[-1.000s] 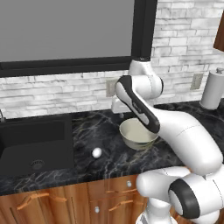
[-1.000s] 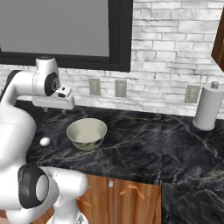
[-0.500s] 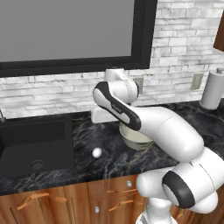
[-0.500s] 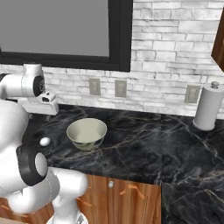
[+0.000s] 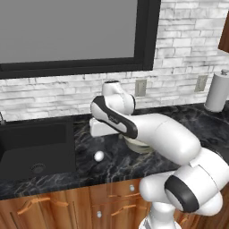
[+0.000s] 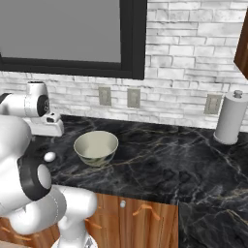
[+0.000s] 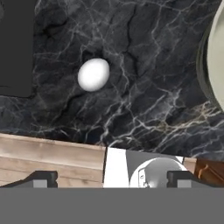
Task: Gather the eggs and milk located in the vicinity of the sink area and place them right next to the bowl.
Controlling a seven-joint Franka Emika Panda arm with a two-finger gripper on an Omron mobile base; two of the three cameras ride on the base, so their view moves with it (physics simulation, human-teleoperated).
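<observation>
On the black marble counter [image 6: 160, 160] a single white egg [image 5: 99, 156] lies by itself, between the black sink [image 5: 33, 150] to its left and the cream-white bowl [image 6: 96, 147] to its right; it touches neither, and in the left base view it sits nearer the counter's front edge than the bowl does. Seen from the hand camera the egg [image 7: 93, 74] rests on bare stone, with a corner of the sink [image 7: 15, 43] at the upper left and the curved rim of the bowl [image 7: 216, 57] at the right edge; wooden cabinet fronts [image 7: 48, 159] run below the counter lip. At the bottom of that view stands the gripper [image 7: 111, 178], its two dark fingertips [image 7: 41, 178] set far apart, one toward each side — the jaws are spread wide with nothing between them. The egg lies well ahead of the tips, untouched. From the right base camera the egg [image 6: 49, 156] shows just left of the bowl, clear of the robot's white body. The arm reaches over the counter above the egg and bowl; the hand hangs over the stone, not in contact with anything. A white paper-towel roll [image 6: 230, 117] stands upright at the far right against the grey brick wall [image 6: 193, 58]; a dark-framed window [image 5: 67, 36] sits above the sink.
</observation>
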